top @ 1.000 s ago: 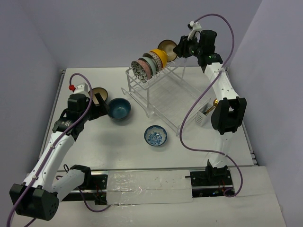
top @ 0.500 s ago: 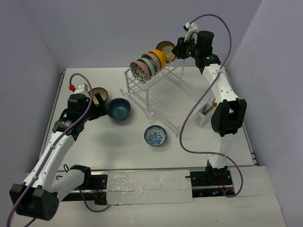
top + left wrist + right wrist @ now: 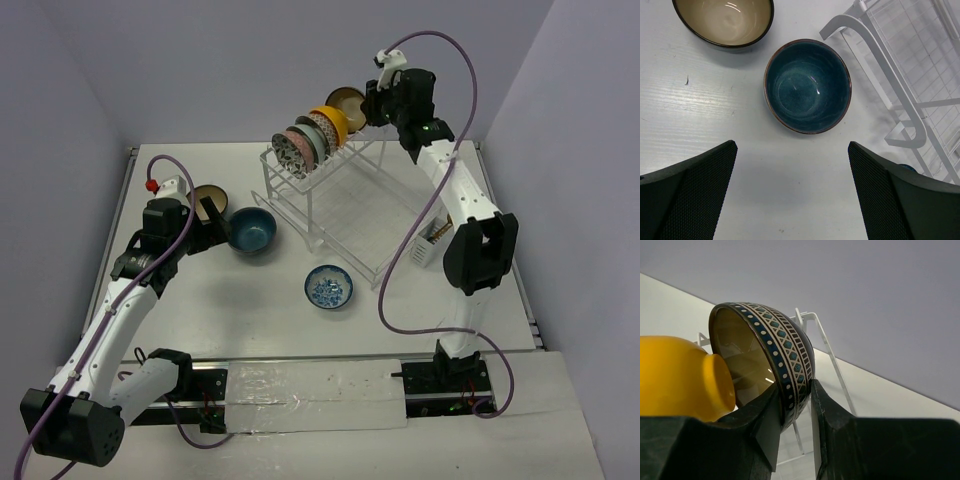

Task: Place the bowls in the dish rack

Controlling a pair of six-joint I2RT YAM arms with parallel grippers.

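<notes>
From above, we note the right gripper (image 3: 372, 103) holding a patterned bowl (image 3: 348, 102) on edge at the far end of the dish rack (image 3: 365, 225), to slot it upright. The left wrist view shows the left gripper (image 3: 791, 145) spread wide and empty before the dark blue bowl (image 3: 807, 86), placed to take it. The right wrist view confirms the right fingers (image 3: 765, 425) clamped across the patterned bowl's rim, beside the yellow bowl (image 3: 675, 375).

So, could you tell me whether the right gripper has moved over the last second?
Yes: the right gripper, holding the patterned bowl, shifted left toward the dish rack.
</notes>
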